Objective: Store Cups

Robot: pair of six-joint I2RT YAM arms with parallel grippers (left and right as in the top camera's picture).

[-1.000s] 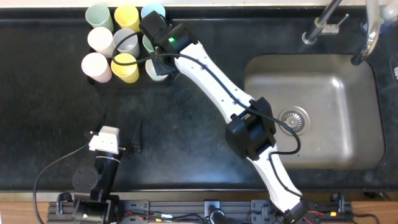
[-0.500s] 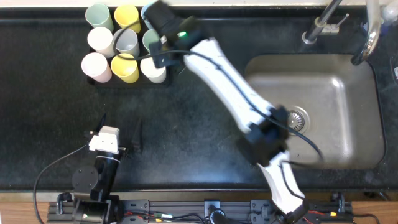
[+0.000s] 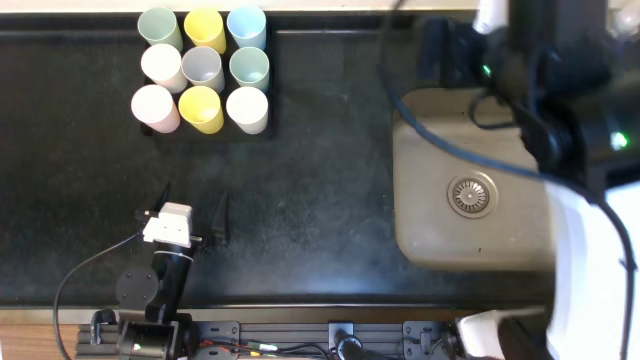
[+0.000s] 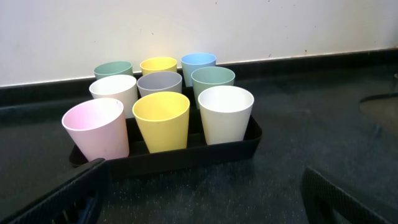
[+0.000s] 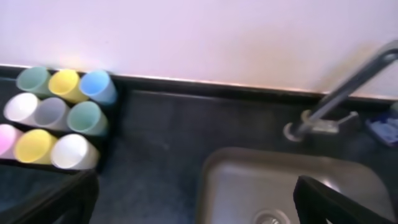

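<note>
Top view: left gripper (image 3: 194,202) sits low near its base, fingers spread apart, nothing between them. In the left wrist view its two fingers frame the tray (image 4: 186,158) from well back, not touching it. Right gripper (image 5: 196,180): fingers wide apart, empty, lifted high above the near rim of the sink (image 5: 249,168).

Surface: black speckled countertop (image 3: 300,200), steel sink set into its right side, faucet (image 5: 348,81) at the back, plain white wall (image 4: 280,25) behind.

Cups (image 3: 203,68): nine, in a three-by-three block in the black tray at the counter's back left corner. All stand upright, mouths up, long axes vertical. Back row green, yellow, blue; middle row white, grey, green; front row pink, yellow, white. Neighbours stand just beside one another.

Change: one second ago the right arm lay across the counter with its gripper over the tray's right-hand column. It has since pulled back and risen over the sink. The front-right white cup (image 3: 247,108) now shows uncovered. Left arm unchanged.
</note>
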